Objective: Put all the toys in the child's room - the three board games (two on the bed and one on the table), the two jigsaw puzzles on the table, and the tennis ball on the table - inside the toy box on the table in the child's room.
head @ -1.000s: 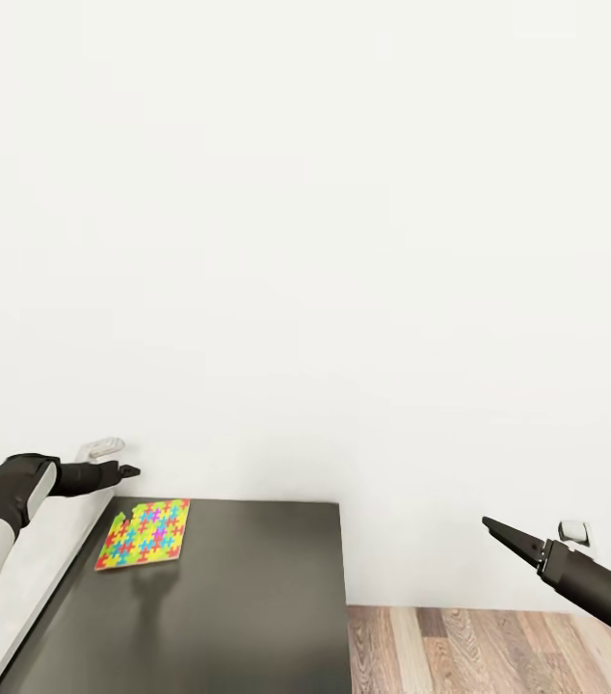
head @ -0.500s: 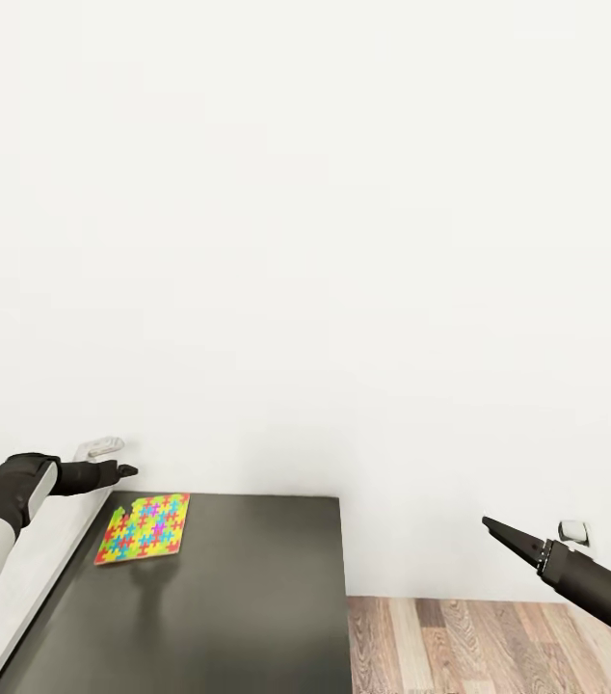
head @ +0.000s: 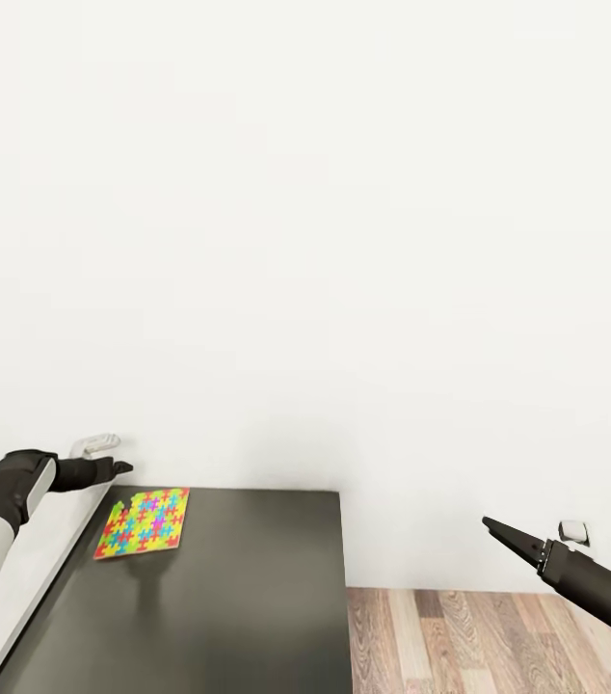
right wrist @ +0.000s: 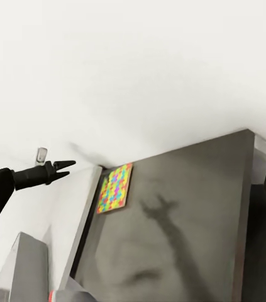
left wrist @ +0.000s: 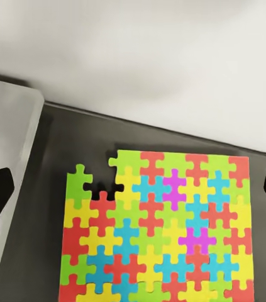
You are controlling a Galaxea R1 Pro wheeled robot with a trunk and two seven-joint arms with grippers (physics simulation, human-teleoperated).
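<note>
Multicoloured jigsaw puzzle on dark cabinet; left claw released, right claw open

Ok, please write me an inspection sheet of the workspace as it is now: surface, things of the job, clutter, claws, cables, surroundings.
Surface: dark grey cabinet top, glossy, beside a paler grey desk on its left.
Job's things: one jigsaw puzzle lies flat on the cabinet top near its back left corner; three pieces are missing at a corner.
Clutter: nothing seen.
Claws: left claw hangs above the desk edge, near the puzzle, open, holding nothing. Right claw is out over the floor, away from the cabinet; it is open.
Cables: nothing seen.
Surroundings: plain white wall, wooden floor.
</note>
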